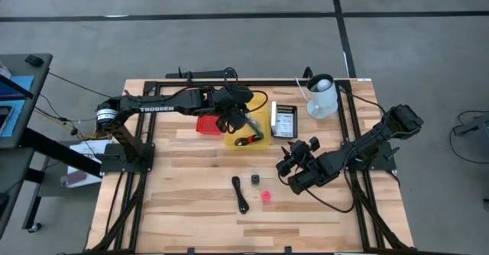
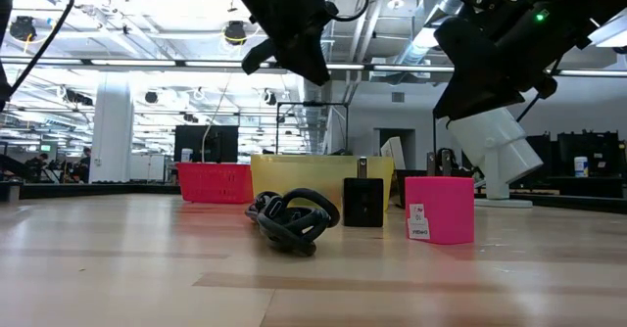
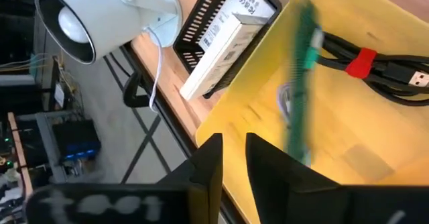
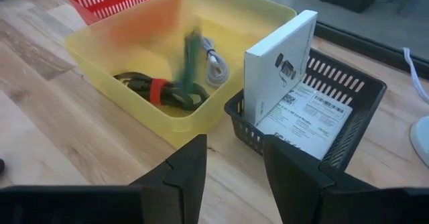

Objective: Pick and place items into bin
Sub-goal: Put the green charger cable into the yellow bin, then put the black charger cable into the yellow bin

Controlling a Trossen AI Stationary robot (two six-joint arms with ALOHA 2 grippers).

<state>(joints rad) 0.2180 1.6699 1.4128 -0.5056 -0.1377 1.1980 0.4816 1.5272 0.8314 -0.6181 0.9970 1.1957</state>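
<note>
My left gripper (image 1: 238, 122) hovers above the yellow bin (image 1: 261, 116), open with a narrow gap (image 3: 234, 174), touching nothing. A green pen-like stick (image 3: 301, 83) shows blurred and upright inside the bin (image 4: 191, 60), apart from the fingers. A black-and-red cable (image 3: 362, 63) and a white piece (image 4: 214, 66) lie on the bin's floor. My right gripper (image 1: 293, 166) waits open (image 4: 234, 167) near the table's right, facing the bin. On the table lie a slim black coiled piece (image 1: 240, 194), a small black block (image 1: 254, 179) and a pink-red piece (image 1: 266, 197).
A red basket (image 1: 205, 124) stands left of the bin. A black basket (image 1: 283, 122) to the bin's right holds a white box (image 4: 278, 66). A white lamp-like thing (image 1: 322, 95) stands at the far right. Bare wood spreads along the table's near side.
</note>
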